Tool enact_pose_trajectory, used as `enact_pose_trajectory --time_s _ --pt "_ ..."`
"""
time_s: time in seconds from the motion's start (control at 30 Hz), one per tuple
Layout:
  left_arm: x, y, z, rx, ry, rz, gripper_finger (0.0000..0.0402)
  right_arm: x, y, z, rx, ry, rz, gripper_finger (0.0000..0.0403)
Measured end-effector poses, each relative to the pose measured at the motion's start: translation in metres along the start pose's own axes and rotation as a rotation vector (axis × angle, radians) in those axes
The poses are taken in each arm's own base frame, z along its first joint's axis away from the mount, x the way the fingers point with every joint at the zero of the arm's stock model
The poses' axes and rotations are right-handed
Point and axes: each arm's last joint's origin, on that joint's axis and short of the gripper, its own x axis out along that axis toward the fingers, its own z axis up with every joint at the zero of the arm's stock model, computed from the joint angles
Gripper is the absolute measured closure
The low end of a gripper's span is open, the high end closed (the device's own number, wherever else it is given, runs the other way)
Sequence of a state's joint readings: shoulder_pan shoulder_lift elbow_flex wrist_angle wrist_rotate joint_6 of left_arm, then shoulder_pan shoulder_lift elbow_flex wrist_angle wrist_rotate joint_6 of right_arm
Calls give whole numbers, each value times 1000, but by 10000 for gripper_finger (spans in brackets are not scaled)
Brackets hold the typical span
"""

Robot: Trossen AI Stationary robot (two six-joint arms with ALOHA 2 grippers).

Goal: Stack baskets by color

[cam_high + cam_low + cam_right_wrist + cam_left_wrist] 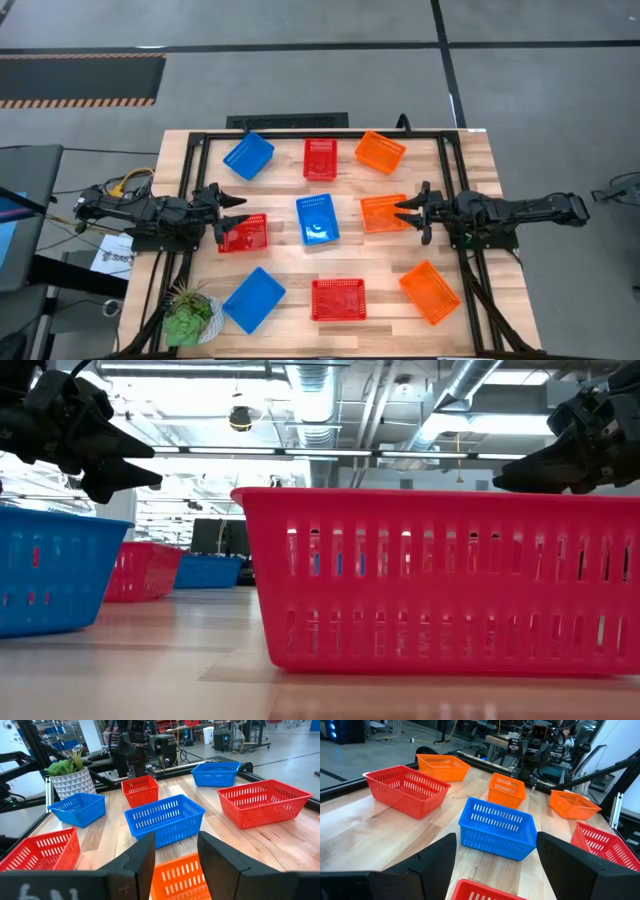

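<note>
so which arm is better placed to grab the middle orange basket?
Right, likely. Its pincer hangs open right at the middle orange mesh plastic basket; the left pincer sits across the table over a red mesh basket.

Nine baskets sit spread in three rows on my table (470, 160). My left claw (238, 212) hangs over the middle red basket (244, 234). My right claw (406, 213), fingers apart, hangs over the middle orange basket (382, 212). A blue basket (317, 219) lies between them.

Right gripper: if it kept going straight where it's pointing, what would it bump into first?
Probably the middle orange basket right under the right gripper; if it passed above that, the blue basket in the table's centre.
</note>
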State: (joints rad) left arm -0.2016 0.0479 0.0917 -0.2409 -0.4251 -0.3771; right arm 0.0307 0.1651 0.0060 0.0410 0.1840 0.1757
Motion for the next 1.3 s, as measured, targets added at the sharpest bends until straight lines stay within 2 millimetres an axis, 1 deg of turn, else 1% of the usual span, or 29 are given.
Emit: enact_pose_trajectory --time_s 0.53,0.6,0.73,0.9,0.97,1.0,1.13,1.23,1.3 --pt "0 0 0 1 -1 1 139 0 0 0 0 0 0 230" --pt "0 0 0 35 -4 9 139 0 0 0 0 0 0 230" --pt "0 3 2 144 -48 119 139 0 0 0 0 0 0 230" --pt "-1 6 3 153 -82 236 139 0 0 0 0 0 0 230" --pt "-1 7 4 115 -95 253 139 0 0 0 26 -3 1 230" --pt "-1 7 4 87 -99 252 139 0 0 1 73 -12 4 230" --pt "-1 7 4 -40 -113 239 139 0 1 5 355 -46 19 230" --pt "-1 6 4 -154 -116 209 139 0 0 6 393 -58 16 230" --pt "-1 6 5 -185 -138 229 139 0 0 6 393 -59 13 230"
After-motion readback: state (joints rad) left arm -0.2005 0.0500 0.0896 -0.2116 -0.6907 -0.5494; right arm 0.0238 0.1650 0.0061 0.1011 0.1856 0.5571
